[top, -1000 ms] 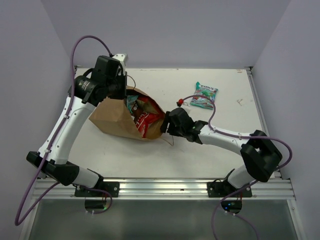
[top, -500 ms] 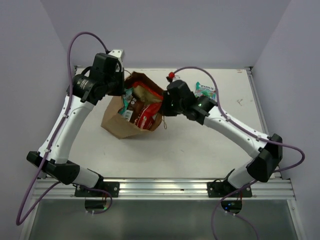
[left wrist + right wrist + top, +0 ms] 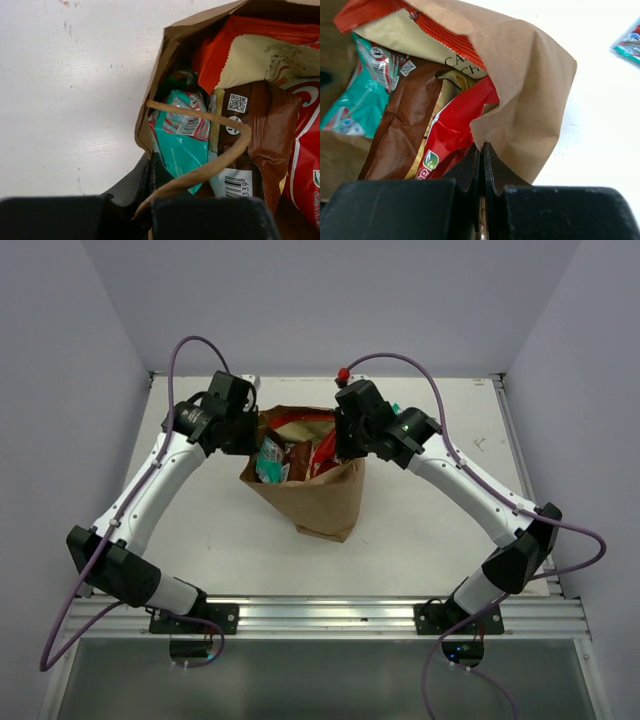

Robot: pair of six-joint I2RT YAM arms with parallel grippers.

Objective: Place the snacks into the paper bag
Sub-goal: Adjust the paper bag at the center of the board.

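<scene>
Paper bag (image 3: 325, 505) stands mid-tabletop (image 3: 420, 560), most snacks (image 3: 260, 115) inside, left jaws and right jaws pinching opposite sides of its rim; draw the arms apart gently and evenly, so the mouth gapes untorn for the teal-and-white packet (image 3: 630, 45) outside.

I see the brown paper bag (image 3: 322, 502) at frame centre, mouth open upward, stuffed with a teal packet (image 3: 270, 464), a brown chips packet (image 3: 260, 125) and red packets (image 3: 451, 131). Another teal-green packet (image 3: 630, 45) lies outside, upper right.
</scene>
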